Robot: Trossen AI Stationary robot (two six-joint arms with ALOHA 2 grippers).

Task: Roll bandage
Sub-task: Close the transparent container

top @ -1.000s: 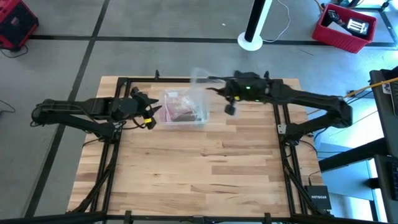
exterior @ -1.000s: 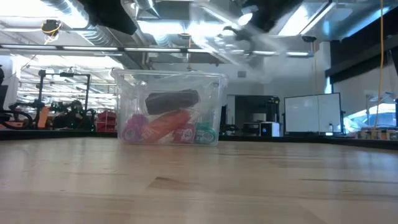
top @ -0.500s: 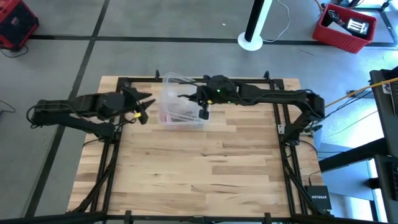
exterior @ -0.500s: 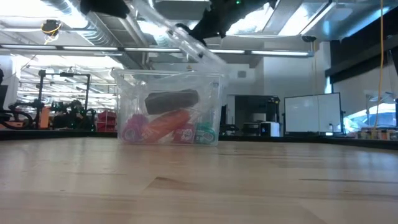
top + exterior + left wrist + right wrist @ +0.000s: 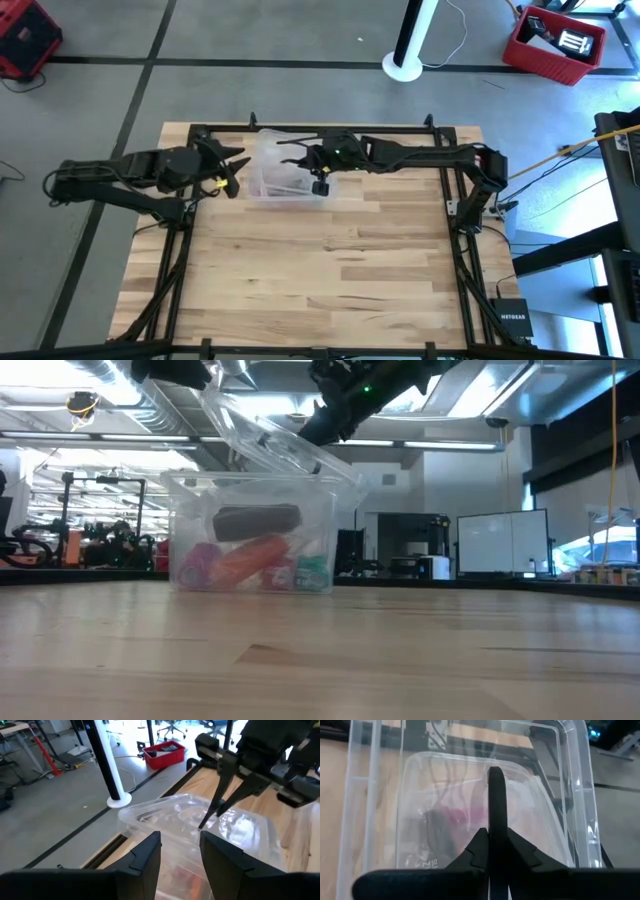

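Observation:
A clear plastic box stands at the table's far middle. Inside it a dark roll lies on top of several coloured rolls. Whether that roll is the bandage I cannot tell, and no loose strip shows. My right gripper is above the box, shut on the box's clear lid. My left gripper hangs open just left of the box, above the table, with nothing between its fingers. My right gripper pinches a thin part of the clear lid between its shut fingertips; which part it is, the fingers hide. The fingers slant down from the table's right side. The lid sits tilted, its left end high, its lower right end on the box's rim.
Black frame rails run along the table's sides and far edge. The near half of the wooden table is bare. A red bin and a white post base stand on the floor beyond the table.
My right gripper has carried the lid toward the table's left edge and down, from beside the box to above it. The lid's lower end now lies on the box's rim, and the box has slid a little to the left. My left gripper has drawn back slightly.

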